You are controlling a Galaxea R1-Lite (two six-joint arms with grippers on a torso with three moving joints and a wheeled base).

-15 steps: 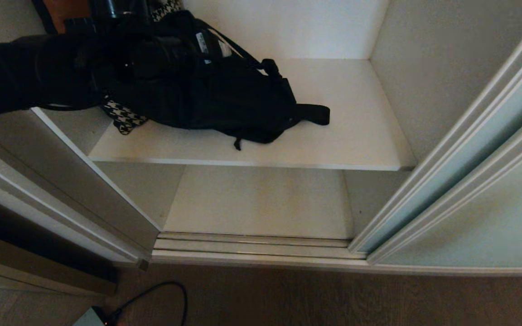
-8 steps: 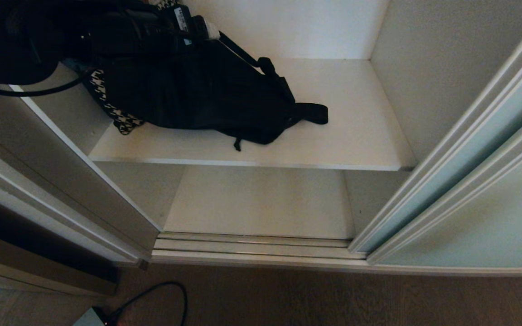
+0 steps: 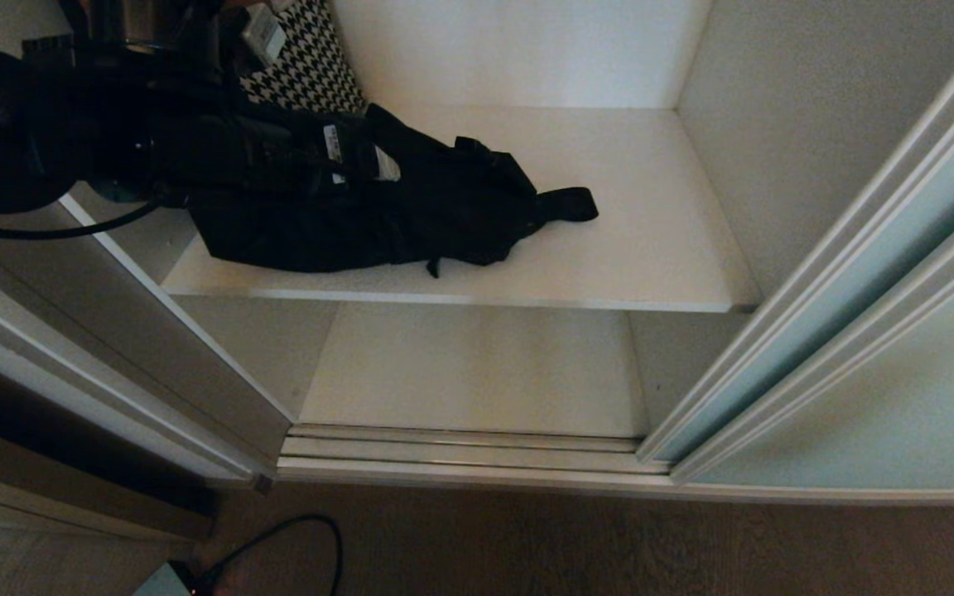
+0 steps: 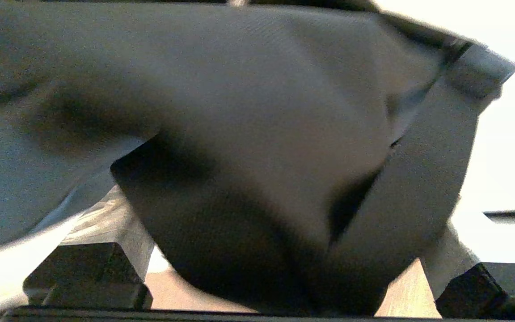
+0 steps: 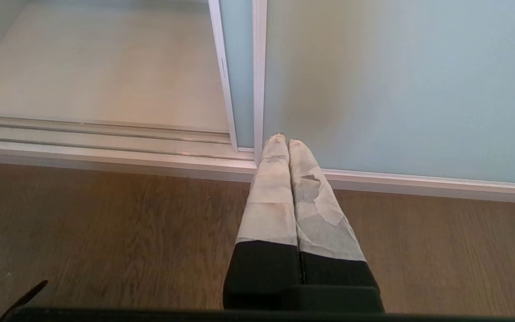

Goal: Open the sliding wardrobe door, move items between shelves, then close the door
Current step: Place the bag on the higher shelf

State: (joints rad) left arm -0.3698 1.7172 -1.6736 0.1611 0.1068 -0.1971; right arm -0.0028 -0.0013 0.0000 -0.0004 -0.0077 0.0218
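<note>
At far left, I had the left gripper [image 3: 361, 161] reaching in over the upper of two plain white matte shelf boards [image 3: 651, 232]. A black-and-white houndstooth fabric piece [image 3: 311, 70] stood propped behind it. In the left wrist view the tape-wrapped fingers [image 4: 105, 232] stood wide apart. Dark cloth bulged between them, with no pinch that I could make out, so I judged the hand open.

Beneath and just right of it, the soft black fabric bag with webbing straps [image 3: 444, 215] lay slumped on that upper board, one strap end trailing toward the middle. The lower white board [image 3: 477, 372] sat under it, behind the metal door track [image 3: 460, 451].

To the right, the tall pale blue-green frosted-glass sliding door [image 3: 899, 397] stood pushed aside, leaving the compartment open.

The right gripper [image 5: 288, 142] hung parked low by the door's bottom rail above the brown wooden floor [image 5: 105, 223], its fingers pressed together on nothing.

As I read it, the step in hand was getting hold of the bag to take it off the upper shelf. The next move called for closing the left gripper on the bag.
</note>
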